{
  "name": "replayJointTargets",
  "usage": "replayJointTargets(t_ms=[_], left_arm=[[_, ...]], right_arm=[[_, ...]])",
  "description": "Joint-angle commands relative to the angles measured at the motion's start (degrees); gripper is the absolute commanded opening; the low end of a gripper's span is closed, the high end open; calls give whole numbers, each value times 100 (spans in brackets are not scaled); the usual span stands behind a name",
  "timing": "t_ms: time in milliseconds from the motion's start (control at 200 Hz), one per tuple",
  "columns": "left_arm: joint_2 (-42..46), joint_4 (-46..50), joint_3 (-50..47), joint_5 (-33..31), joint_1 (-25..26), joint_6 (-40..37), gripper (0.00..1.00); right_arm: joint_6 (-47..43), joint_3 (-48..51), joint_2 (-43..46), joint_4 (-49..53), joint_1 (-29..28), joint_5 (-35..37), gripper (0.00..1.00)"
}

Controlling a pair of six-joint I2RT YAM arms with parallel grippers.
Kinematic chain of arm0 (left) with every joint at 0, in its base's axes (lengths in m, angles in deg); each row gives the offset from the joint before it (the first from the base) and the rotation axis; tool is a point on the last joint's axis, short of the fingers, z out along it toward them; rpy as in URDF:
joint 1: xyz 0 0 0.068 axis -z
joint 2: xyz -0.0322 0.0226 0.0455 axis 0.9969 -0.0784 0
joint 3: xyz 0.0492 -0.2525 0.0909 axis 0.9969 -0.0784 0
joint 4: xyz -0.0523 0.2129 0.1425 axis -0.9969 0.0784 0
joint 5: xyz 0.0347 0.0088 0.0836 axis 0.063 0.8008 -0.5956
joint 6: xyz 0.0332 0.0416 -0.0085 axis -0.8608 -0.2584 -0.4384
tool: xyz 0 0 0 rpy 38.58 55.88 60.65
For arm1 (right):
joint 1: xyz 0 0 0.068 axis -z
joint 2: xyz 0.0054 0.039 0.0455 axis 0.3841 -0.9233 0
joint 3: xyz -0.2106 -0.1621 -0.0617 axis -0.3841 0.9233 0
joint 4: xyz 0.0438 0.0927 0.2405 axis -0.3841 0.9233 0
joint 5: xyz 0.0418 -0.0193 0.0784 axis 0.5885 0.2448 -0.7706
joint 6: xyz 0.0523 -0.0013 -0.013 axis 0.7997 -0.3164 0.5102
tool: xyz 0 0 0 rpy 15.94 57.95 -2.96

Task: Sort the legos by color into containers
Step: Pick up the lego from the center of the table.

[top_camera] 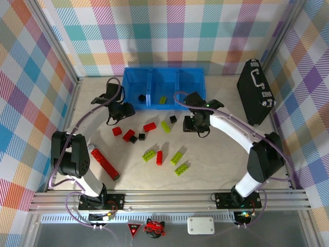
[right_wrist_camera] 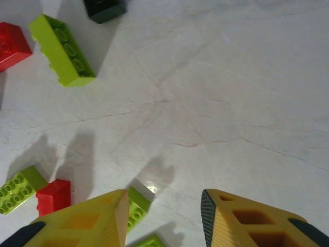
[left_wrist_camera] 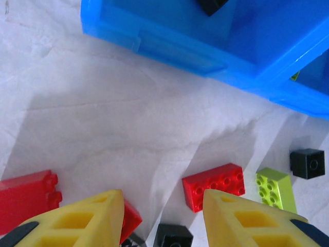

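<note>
A black hard-shell briefcase with a handle stands on edge at the far right of the off-white table, near the pastel plaid wall. A long red bar with a grey end lies diagonally at the near left.

Bins: translucent blue plastic, glossy, smooth.
Bricks: hard glossy plastic, studded tops.
Tabletop: matt white, faintly creased and veined.
Left claw fingers: matt yellow plastic.
Rail: bare ribbed metal.
Case: matt black, metal latches.
Walls: checked, cloth-like.
</note>
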Motion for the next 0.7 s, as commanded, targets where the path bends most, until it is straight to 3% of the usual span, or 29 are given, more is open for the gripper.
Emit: replayJointTargets(t_ms=[0,475,695], left_arm=[[386,183,-249,-16,38,-16,45],[1220,212,-1101,-8,-129,116,45],[1314,309,-1084,-104,-147,72,45]], right_arm=[[-312,-432,-383,-244,-176,-281,43],[-1059,-1558,-2155,-658,-694,-313,41],[-1199,-1877,-2637,-618,-729,90,40]])
